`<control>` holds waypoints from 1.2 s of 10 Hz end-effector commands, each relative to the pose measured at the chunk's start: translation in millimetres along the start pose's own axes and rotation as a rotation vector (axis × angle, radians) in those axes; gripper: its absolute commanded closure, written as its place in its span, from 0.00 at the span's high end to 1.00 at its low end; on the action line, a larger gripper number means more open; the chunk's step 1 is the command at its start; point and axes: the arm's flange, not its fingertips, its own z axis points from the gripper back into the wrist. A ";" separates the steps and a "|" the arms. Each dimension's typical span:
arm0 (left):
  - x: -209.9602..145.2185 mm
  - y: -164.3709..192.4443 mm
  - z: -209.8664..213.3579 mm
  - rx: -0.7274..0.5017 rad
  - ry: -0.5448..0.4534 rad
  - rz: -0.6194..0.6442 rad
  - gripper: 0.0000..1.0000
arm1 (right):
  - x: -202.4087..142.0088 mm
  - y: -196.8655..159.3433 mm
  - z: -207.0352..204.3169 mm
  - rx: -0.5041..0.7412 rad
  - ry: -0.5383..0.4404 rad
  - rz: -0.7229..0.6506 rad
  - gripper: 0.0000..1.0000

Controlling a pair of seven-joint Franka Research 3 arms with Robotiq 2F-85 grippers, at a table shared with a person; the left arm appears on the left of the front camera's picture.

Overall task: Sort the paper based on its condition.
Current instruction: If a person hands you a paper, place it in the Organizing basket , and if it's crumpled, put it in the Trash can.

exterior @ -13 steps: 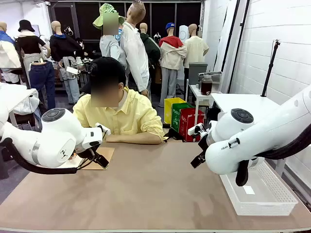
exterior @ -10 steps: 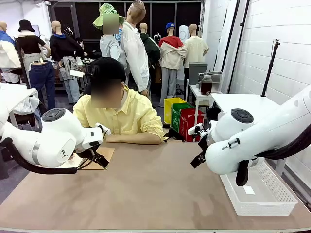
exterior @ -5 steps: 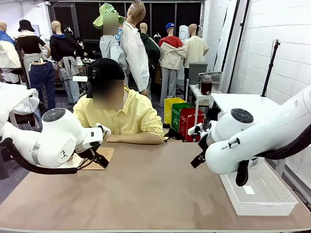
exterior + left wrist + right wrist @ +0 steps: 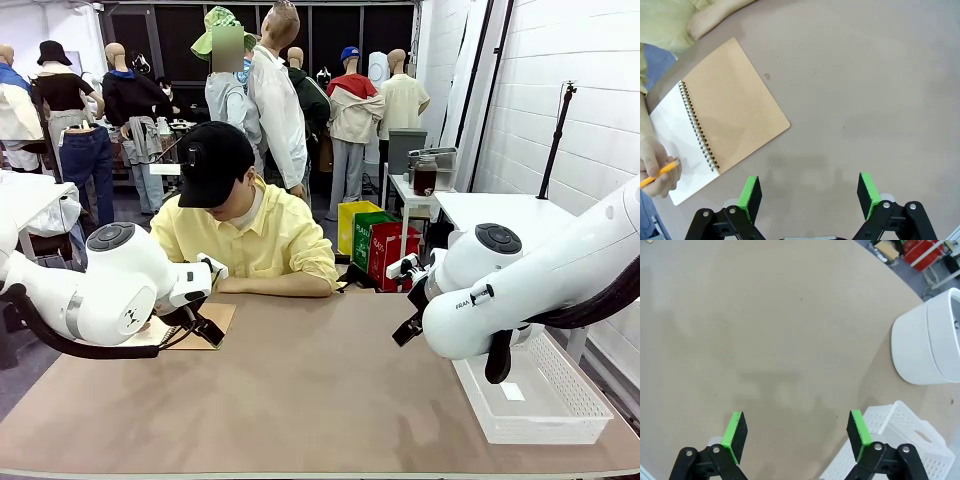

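Paper (image 4: 680,142) lying on the desk (image 4: 865,100) as the notebook's (image 4: 735,105) open page under the person's writing hand (image 4: 655,167), left claw (image 4: 810,192) and right claw (image 4: 796,432) wide open, empty; risk of striking that hand by reaching early.

Reading as a robotics lab set up in a room full of dressed mannequins. Two white robot arms, the left arm (image 4: 110,290) and the right arm (image 4: 520,290), are hanging over a plain brown table (image 4: 320,400). A person (image 4: 260,240) is sitting at the table's far side. A white-painted block wall (image 4: 570,60) is running back along the table's right. Beyond the table's far right corner, a black stand pole (image 4: 557,140), a small white side table (image 4: 415,195) and coloured crates (image 4: 392,250) are standing about.
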 end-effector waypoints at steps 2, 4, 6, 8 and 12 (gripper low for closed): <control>-0.4 1.4 0.0 0.000 0.000 0.003 1.00 | 0.0 -0.1 0.0 0.000 0.000 -0.001 1.00; 0.0 0.0 0.0 0.000 0.000 0.000 1.00 | 0.0 -0.1 0.0 0.000 0.000 -0.001 1.00; 9.0 5.8 18.5 0.015 0.019 0.016 1.00 | 6.3 -2.1 9.1 0.048 -0.018 -0.001 1.00; 22.2 8.0 43.8 0.026 0.026 0.017 1.00 | 18.4 -10.3 35.1 0.071 -0.039 0.013 1.00; 48.9 9.8 108.8 0.005 0.006 0.032 1.00 | 43.9 -32.8 108.6 0.119 -0.104 0.049 1.00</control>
